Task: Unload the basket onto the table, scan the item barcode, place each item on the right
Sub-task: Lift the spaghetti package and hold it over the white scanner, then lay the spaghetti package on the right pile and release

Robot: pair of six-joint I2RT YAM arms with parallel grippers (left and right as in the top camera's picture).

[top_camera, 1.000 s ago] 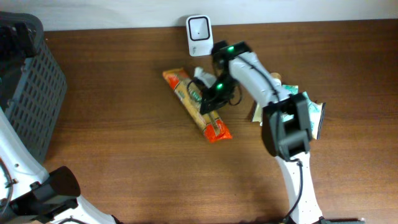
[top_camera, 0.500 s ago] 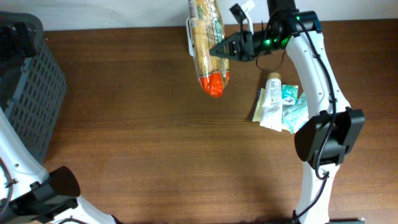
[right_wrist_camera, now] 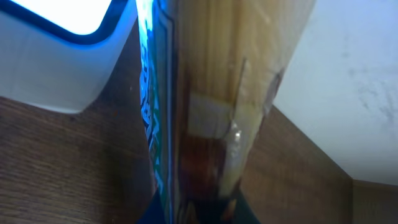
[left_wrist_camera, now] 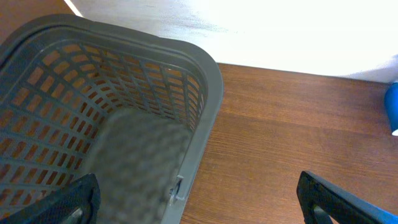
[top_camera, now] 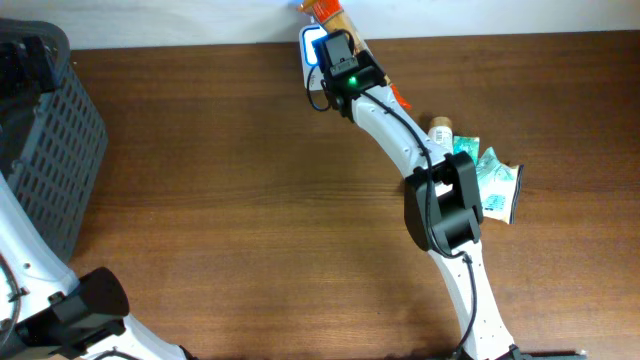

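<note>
your right claw is closed tight on the pasta packet, which runs out ahead of it; the white scanner is just beside the packet, on the left in the claw's own camera. your left claw is wide open and holds nothing, with the grey basket close below it

A long clear packet of spaghetti, pale strands showing through, with a blue-green printed edge and an orange end, runs close alongside the white scanner, whose blue-rimmed face glows brightly.
</note>
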